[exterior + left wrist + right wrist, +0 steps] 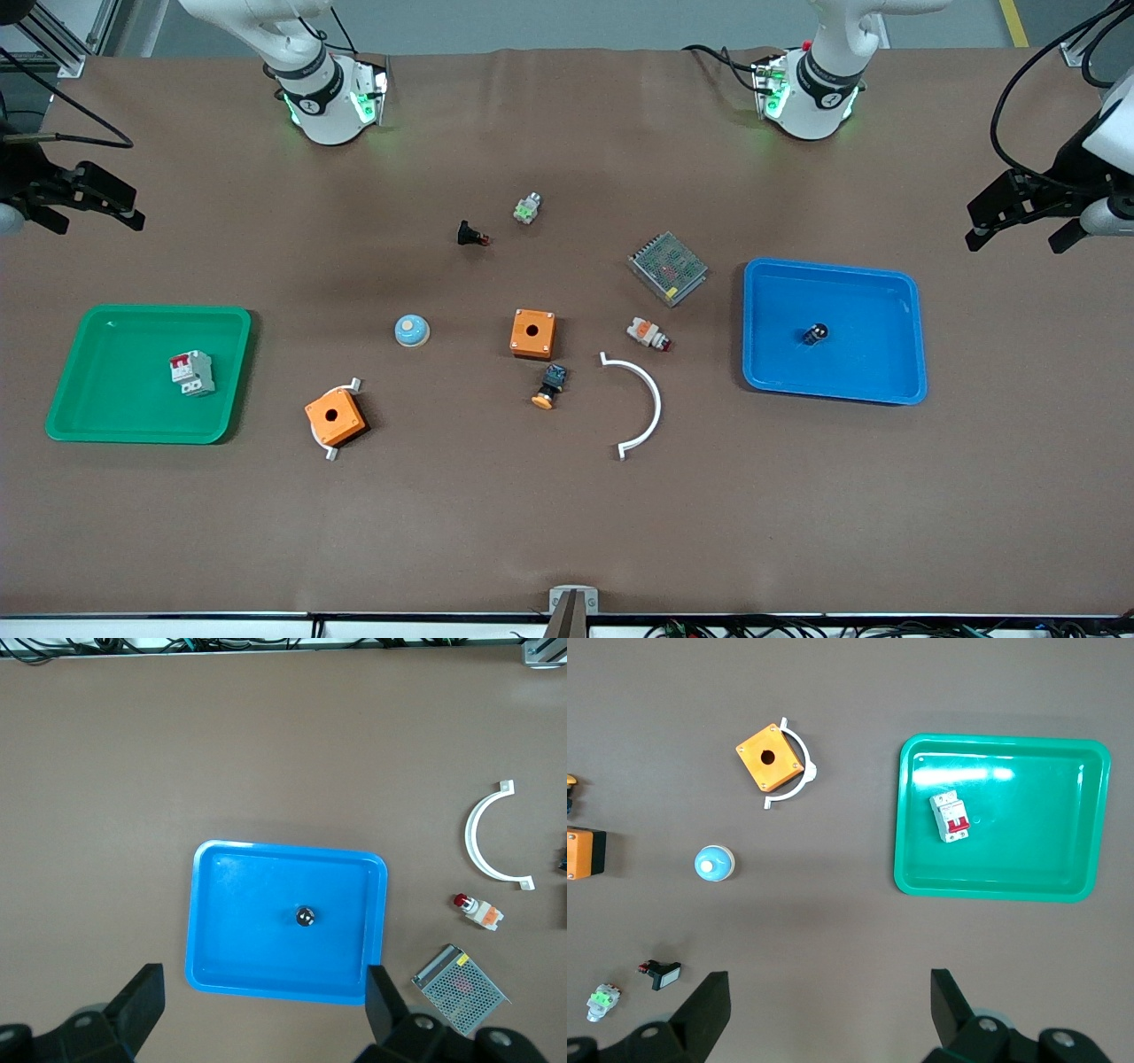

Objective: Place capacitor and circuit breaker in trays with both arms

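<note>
Front view shows the capacitor [816,334] standing near the middle of the blue tray [904,292], toward the left arm's end of the surface [567,514]. The circuit breaker [192,372] lies in the green tray [80,416], toward the right arm's end, with its red levers facing up. The left end effector [1019,232] is up in the air past the blue tray's end of the surface, with its fingers wide apart and nothing in them. The right end effector [97,211] is up in the air by the green tray's end, also wide open and holding nothing. Between the trays sit small parts: an orange box [532,333] in the middle, a second orange box [336,417] on a white curved piece, a blue dome [412,330], a white arc [642,403] and a grey mesh box [668,267] near the blue tray.
</note>
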